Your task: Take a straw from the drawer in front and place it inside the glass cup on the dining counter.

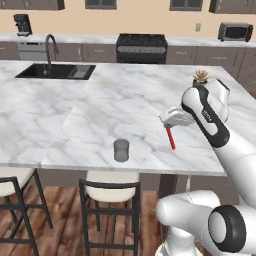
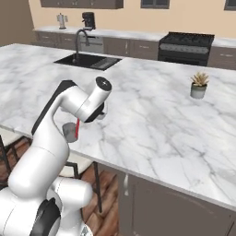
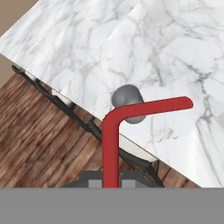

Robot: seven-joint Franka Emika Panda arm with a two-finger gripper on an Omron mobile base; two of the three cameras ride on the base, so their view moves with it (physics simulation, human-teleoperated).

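Red straw (image 3: 112,144) hung down from between the gripper's (image 1: 170,126) closed jaws, clamped at its upper end, bent tip pointing sideways. Gripper hung over the dining counter (image 1: 125,100), well above the marble. Glass cup (image 1: 121,150) stood upright near the counter's front edge, apart from the straw, stools (image 1: 110,200) below.

The white arm rises from its base, bends at a dark elbow joint and reaches forward with the wrist turned down. The gripper (image 1: 171,125) hangs above the desk (image 1: 100,110), jaws clamped on the red straw (image 1: 171,138), which juts below the fingertips.
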